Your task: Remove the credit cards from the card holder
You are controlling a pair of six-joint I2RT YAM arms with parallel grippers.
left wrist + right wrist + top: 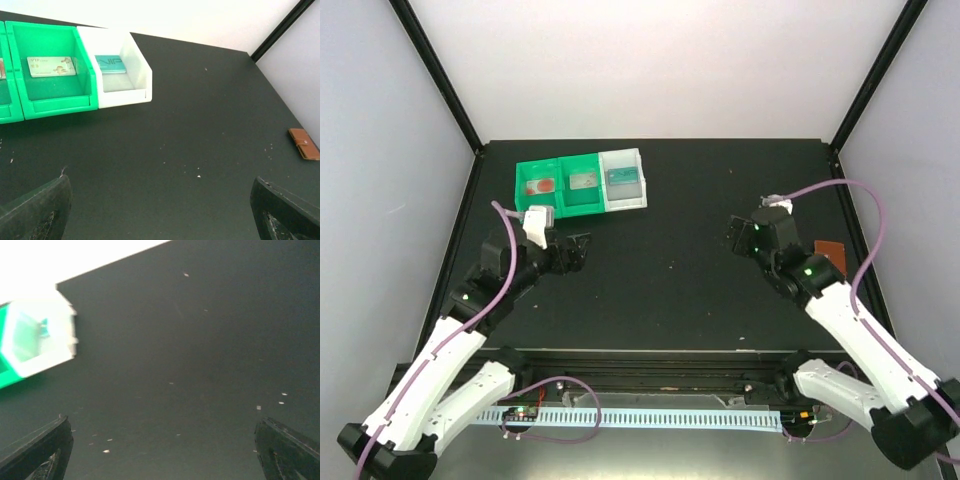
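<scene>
The brown card holder [831, 255] lies shut and flat near the table's right edge, partly behind my right arm; the left wrist view has the card holder [304, 143] far to the right. Three credit cards lie in the bins at the back left: a pinkish one [540, 185], a whitish one [51, 66] and a teal one [110, 64]. My left gripper [581, 250] hovers open in front of the bins, nothing between its fingers [45, 207]. My right gripper [733, 235] is open and empty over bare table, left of the holder, its fingers [285, 450] wide apart.
Two green bins [565, 200] and one white bin [625, 200] stand side by side at the back left. Grey walls enclose the dark table [670, 280]. The right arm's purple cable [860, 200] arcs above the holder.
</scene>
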